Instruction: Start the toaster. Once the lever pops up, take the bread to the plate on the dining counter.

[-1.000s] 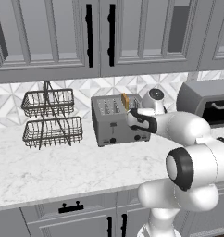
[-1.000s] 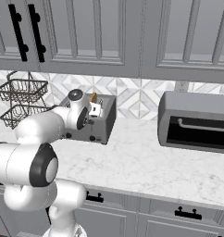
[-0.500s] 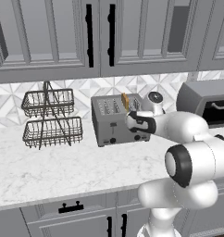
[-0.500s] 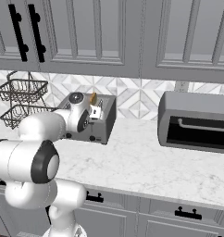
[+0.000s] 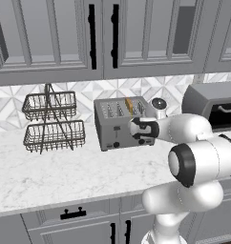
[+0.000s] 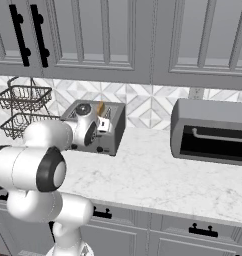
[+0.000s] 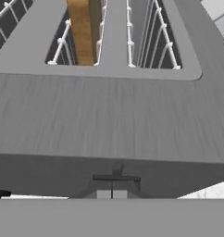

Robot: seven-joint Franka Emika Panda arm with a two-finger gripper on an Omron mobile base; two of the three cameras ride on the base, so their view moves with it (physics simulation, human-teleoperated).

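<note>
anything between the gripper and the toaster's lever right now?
Nothing visible. The gripper is shut and sits right at the front face of the toaster, with the slider lever directly ahead of the fingers. The bread stands in a slot above, clear of that path.

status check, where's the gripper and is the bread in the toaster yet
Gripper shut, empty, at the toaster front, just by its right lever. Bread upright in a slot, top sticking out. Nothing blocking the lever.
</note>
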